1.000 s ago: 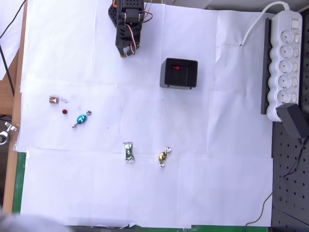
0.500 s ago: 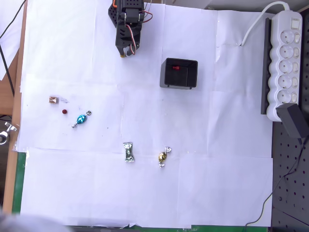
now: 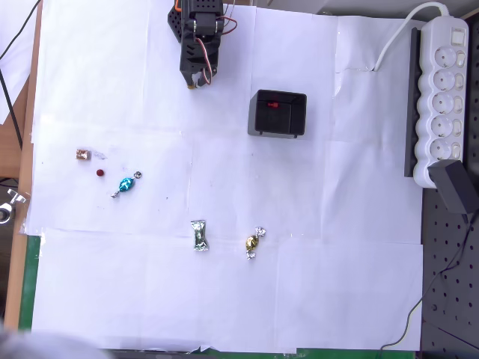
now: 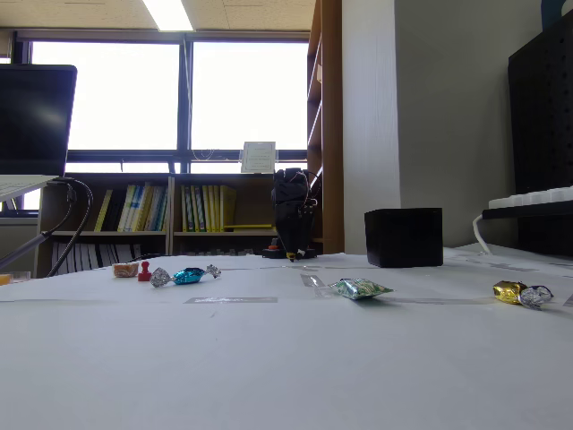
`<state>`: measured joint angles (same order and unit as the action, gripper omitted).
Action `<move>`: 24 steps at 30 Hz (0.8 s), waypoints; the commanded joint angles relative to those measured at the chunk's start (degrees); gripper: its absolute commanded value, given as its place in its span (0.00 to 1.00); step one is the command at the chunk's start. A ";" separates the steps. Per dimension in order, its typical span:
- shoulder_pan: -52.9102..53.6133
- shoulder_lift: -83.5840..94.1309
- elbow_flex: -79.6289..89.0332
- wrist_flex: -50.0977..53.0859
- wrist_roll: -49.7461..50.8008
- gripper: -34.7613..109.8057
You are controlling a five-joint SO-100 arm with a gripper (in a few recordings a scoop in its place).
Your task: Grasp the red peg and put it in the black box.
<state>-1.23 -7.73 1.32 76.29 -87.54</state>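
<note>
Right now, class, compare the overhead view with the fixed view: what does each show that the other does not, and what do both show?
Overhead view: the hollow of the black box with something red inside, and the white power strip's sockets. Fixed view: the red peg standing upright with a knobbed top, plus windows and bookshelves behind the table. Both: the peg between the pinkish-brown piece and the blue candy, the green candy, the gold candy, and the arm's hand far from the peg.

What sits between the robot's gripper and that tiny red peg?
Nothing: in the overhead view, only bare white paper lies between the gripper and the red peg. The pinkish-brown square piece and blue candy flank the peg, off that line.
</note>
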 commanded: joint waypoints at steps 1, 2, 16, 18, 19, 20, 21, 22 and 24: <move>-0.97 -6.06 -4.83 4.04 -8.44 0.24; -0.97 -6.06 -4.83 4.22 -8.17 0.24; 0.70 18.11 -4.75 -52.29 8.00 0.24; 2.11 28.83 -4.57 -69.35 8.88 0.24; 3.08 33.66 -4.39 -77.61 9.67 0.24; 3.96 38.50 -4.31 -84.99 10.20 0.24; 5.01 42.28 -4.22 -89.91 10.11 0.24; 6.15 44.47 -4.13 -91.67 9.84 0.24; 9.76 47.02 -4.13 -90.97 9.32 0.24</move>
<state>3.60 31.38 1.41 -5.62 -77.34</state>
